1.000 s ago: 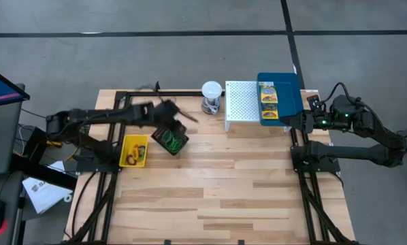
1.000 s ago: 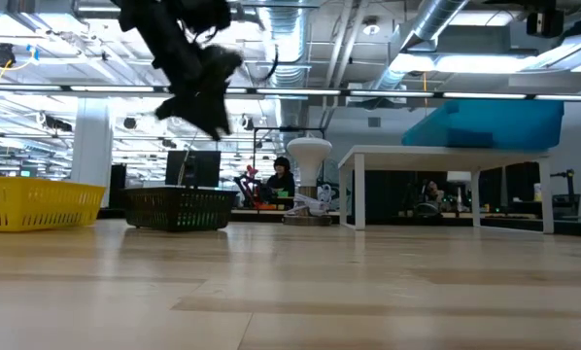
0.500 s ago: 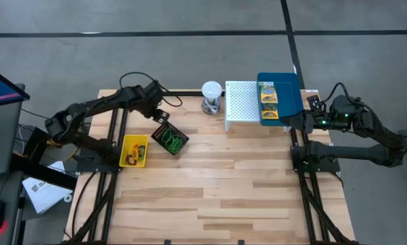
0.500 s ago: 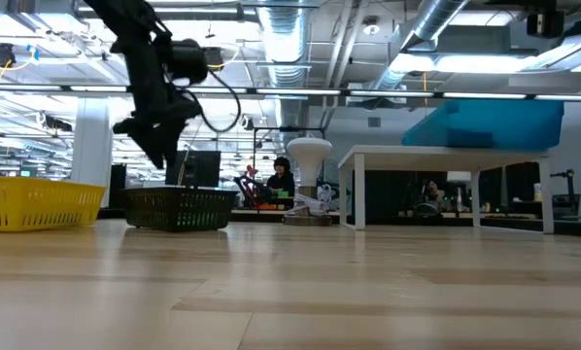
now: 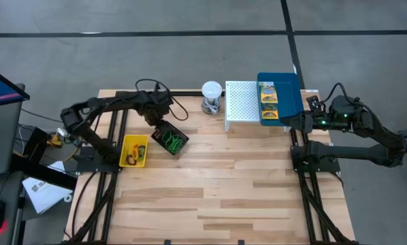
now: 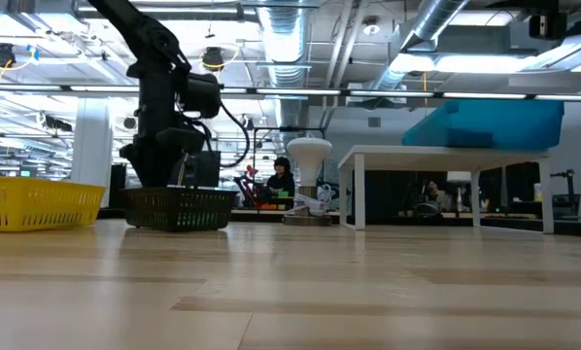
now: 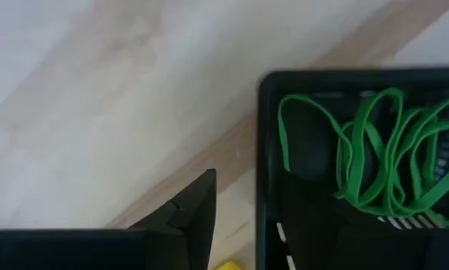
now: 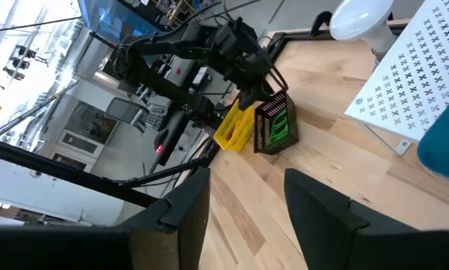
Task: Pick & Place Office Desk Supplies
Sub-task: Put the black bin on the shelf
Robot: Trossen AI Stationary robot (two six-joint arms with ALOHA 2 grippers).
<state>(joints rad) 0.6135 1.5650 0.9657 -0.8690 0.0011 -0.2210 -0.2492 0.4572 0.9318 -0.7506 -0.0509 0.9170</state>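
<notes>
The black mesh basket (image 5: 171,139) stands on the table at the left with green loops (image 7: 382,150) lying in it. My left gripper (image 5: 158,120) points down at the basket's left end. It is open, with one finger (image 7: 198,214) outside the wall and the other (image 7: 307,217) inside. The yellow bin (image 5: 134,151) beside it holds a few small pieces. The blue tray (image 5: 280,99) rests on the white stand and carries printed packets (image 5: 268,95). My right gripper (image 8: 247,202) waits open, raised at the table's right edge. My left gripper comes from above, pointing down, astride the basket's wall (image 7: 264,157) on the side toward the yellow bin, one finger inside and one outside. Whether either finger touches the wall I cannot tell. The basket stands flat on the table.
A white ball-topped object (image 5: 211,96) stands at the far edge next to the white perforated stand (image 5: 241,102). The wide wooden tabletop (image 5: 224,184) lies toward the near edge. People sit in the room behind (image 6: 282,180).
My left gripper has swung from high over the basket toward the table's far left, then come down to the basket's left wall, tipping until it points straight down. The basket has stayed where it was.
</notes>
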